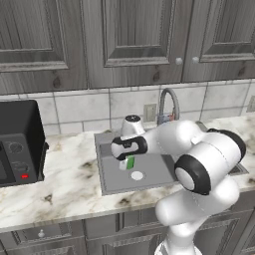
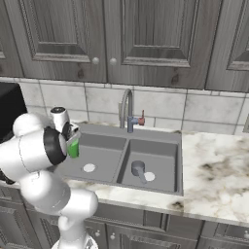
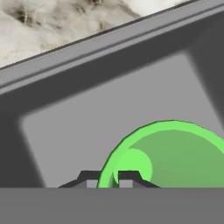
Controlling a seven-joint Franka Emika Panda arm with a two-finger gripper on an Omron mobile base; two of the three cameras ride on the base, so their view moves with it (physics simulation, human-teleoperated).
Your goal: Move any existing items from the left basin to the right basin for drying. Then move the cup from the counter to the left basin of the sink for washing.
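- Hand [image 3: 107, 178] is pinching the rim of the green cup [image 3: 173, 155]: one fingertip inside the wall, one outside, jaws nearly pressed together. Thin-wall grip, so not much margin.
- Cup hangs over the left basin [image 2: 99, 158], near its left-rear part, prob. still above the floor; can't tell the height exactly.
- Grey metal cup [image 2: 138, 169] already sits in the right basin [image 2: 163, 163] by its drain, so 1st half looks done; only set-down left.
- Risk 1: release too high → light tumbler bounces, tips over or rolls. Lower nearer the basin floor before letting go.
- Risk 2: rim pinch lets the cup swing/tilt w/ wrist motion; a quick move could slip it out early.
- Risk 3: basin wall and sink [image 1: 102, 172] rim are close to the hand; drifting sideways could knock the cup against the wall, or land it on the tabletop [image 1: 64, 174] edge.
- Risk 4: inner fingertip could drag the cup up/over on withdrawal if jaws don't spread enough. Retreat straight up.
- Faucet [image 2: 126, 109] well apart, low concern.
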